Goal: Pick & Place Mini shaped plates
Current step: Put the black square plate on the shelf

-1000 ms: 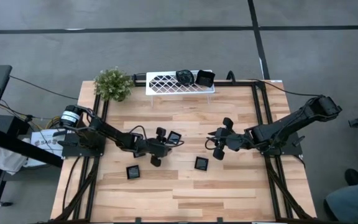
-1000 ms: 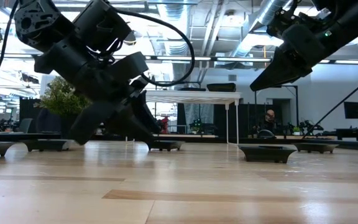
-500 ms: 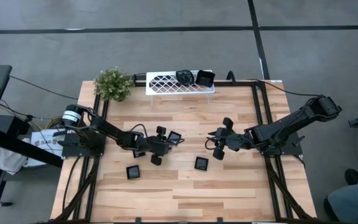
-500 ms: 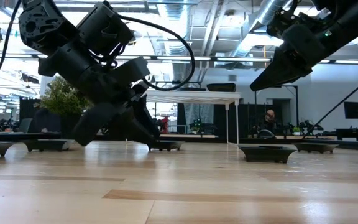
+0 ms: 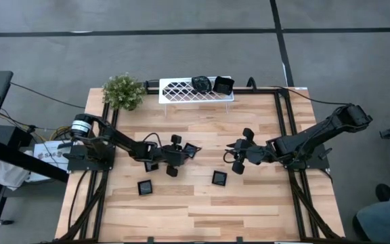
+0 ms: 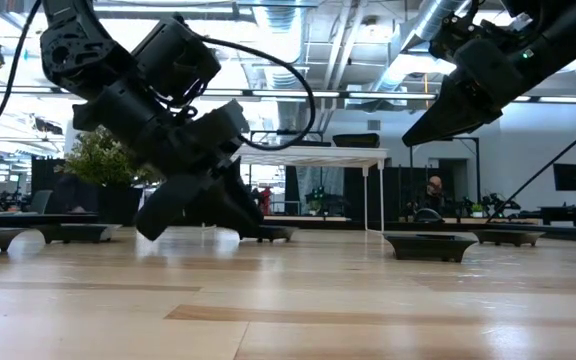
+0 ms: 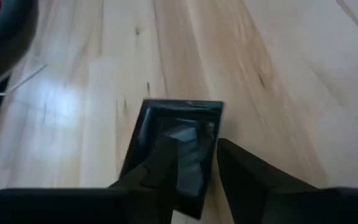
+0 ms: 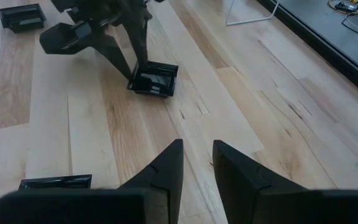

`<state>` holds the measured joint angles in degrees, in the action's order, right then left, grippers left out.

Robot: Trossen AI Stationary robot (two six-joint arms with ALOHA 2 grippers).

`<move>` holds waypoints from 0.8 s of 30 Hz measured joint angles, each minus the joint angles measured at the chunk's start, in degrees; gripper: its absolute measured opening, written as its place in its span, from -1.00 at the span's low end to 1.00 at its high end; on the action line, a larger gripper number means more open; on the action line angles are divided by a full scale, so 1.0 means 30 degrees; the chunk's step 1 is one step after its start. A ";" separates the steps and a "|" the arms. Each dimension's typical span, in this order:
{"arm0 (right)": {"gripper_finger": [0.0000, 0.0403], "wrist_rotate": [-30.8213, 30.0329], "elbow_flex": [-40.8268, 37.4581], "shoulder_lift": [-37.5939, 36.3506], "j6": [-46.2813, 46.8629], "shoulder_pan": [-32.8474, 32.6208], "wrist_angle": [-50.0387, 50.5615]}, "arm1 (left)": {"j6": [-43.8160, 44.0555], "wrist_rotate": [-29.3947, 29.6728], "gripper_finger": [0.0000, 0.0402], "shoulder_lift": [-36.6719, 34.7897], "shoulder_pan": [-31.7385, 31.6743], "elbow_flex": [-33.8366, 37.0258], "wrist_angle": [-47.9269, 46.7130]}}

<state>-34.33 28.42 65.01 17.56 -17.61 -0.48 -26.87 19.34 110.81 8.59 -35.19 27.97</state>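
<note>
A small glossy black square plate (image 5: 191,149) lies flat on the wooden table just left of its middle. My left gripper (image 7: 197,155) slants down onto it, open. One finger stands over the plate's hollow and the other outside its rim. Two more mini plates (image 5: 145,187) (image 5: 219,177) lie flat nearer the front edge. Two others (image 5: 200,83) (image 5: 223,85) rest on the white lattice rack (image 5: 178,89) at the far edge. My right gripper (image 8: 197,158) hangs open above the table right of centre, with nothing between its fingers. My left gripper straddles one side rim (image 7: 211,146) of the square plate, one finger (image 7: 166,158) over the hollow and one outside. The fingers slant down from the table's left. The plate lies flat on the table. I cannot tell whether either finger touches it.
A small potted plant (image 5: 123,91) stands at the far left corner beside the rack. Dark frame rails (image 5: 281,129) run along the table's left and right sides. Bare wood lies between the two arms and along the front edge.
My left gripper has crept a little toward the square plate and sunk slightly, so that its fingers now stand at the plate's rim. The plate lies where it was.
</note>
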 joint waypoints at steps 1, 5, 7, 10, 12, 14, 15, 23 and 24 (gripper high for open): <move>-0.60 0.0000 0.0000 0.0000 0.0000 0.0000 0.0000 | 0.0009 0.0018 -0.44 -0.0039 0.0006 -0.0004 0.0042; -0.60 0.0000 0.0000 0.0000 0.0006 0.0001 0.0003 | 0.0036 0.0118 -0.49 -0.0032 0.0026 0.0021 0.0034; -0.60 0.0000 0.0000 0.0000 0.0000 0.0000 0.0003 | 0.0045 0.0134 -0.53 -0.0032 0.0012 0.0106 0.0039; -0.60 0.0000 0.0000 0.0000 0.0007 0.0003 0.0003 | 0.0070 0.0125 -0.58 -0.0032 0.0026 0.0141 0.0006; -0.60 0.0000 0.0000 0.0000 0.0000 0.0000 0.0003 | 0.0087 -0.0071 -0.63 -0.0032 0.0026 0.0141 -0.0031; -0.60 0.0000 0.0000 0.0000 0.0000 0.0000 0.0003 | 0.0095 -0.0509 -0.68 -0.0035 0.0026 0.0141 -0.0016; -0.60 0.0000 0.0000 0.0000 0.0000 0.0000 0.0003 | 0.0095 -0.0576 -0.70 -0.0032 0.0026 0.0141 -0.0023; -0.60 0.0000 0.0000 0.0000 0.0002 0.0006 0.0003 | 0.0080 -0.0666 -0.91 -0.0039 -0.0039 0.0141 -0.0016; -0.60 0.0000 0.0000 0.0000 0.0007 0.0000 0.0003 | 0.0087 -0.0666 -0.94 -0.0039 -0.0047 0.0135 -0.0002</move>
<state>-34.33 28.42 65.01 17.58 -17.61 -0.47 -26.61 17.34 110.69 8.45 -34.78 27.96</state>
